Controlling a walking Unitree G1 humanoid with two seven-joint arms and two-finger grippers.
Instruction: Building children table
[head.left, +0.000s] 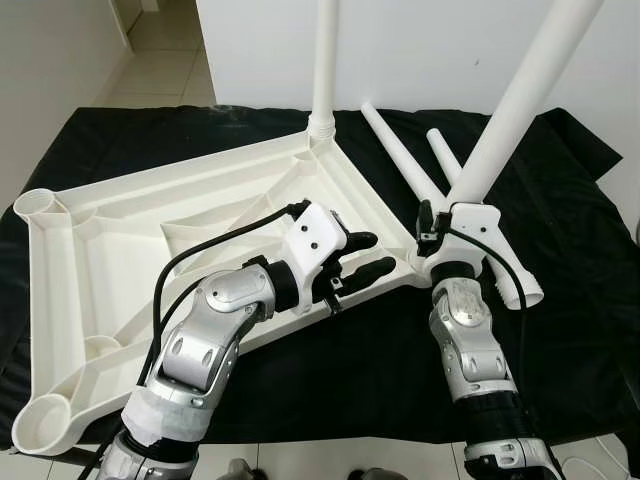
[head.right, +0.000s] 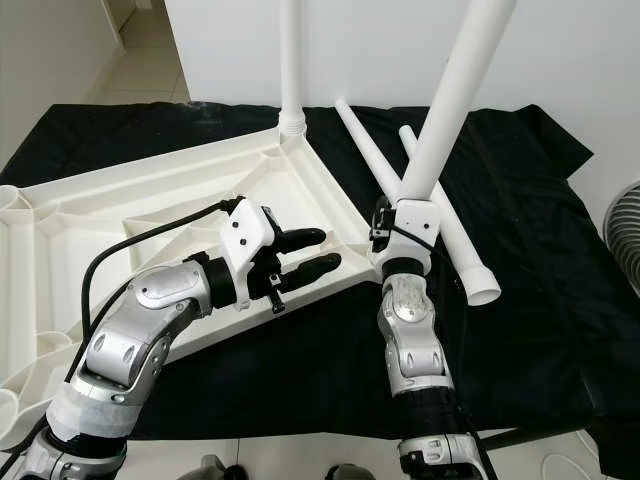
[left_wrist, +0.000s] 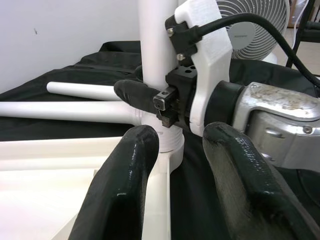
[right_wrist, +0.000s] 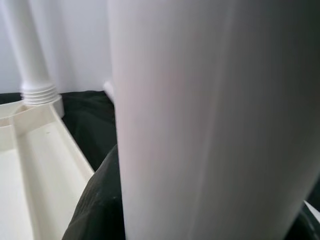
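A black cloth (head.left: 560, 300) is spread over a table, rumpled along its far edge by the white wall (head.left: 430, 50). Pale floor tiles (head.left: 160, 60) run off past the cloth's far left corner. A white fan (left_wrist: 252, 20) (its round grille partly hidden) stands off the cloth's right side.

You have an upturned white moulded-plastic tabletop (head.left: 110, 240) — smooth, faintly satin — lying on a matt black cloth (head.left: 560, 260), creased at its edges. The round white plastic legs (head.left: 395, 150) look equally smooth. Your left gripper (head.left: 362, 256) has glossy black rubbery fingers (left_wrist: 125, 195); the arm's brushed silver metal casing (left_wrist: 280, 105) is scuffed — slightly speckled.
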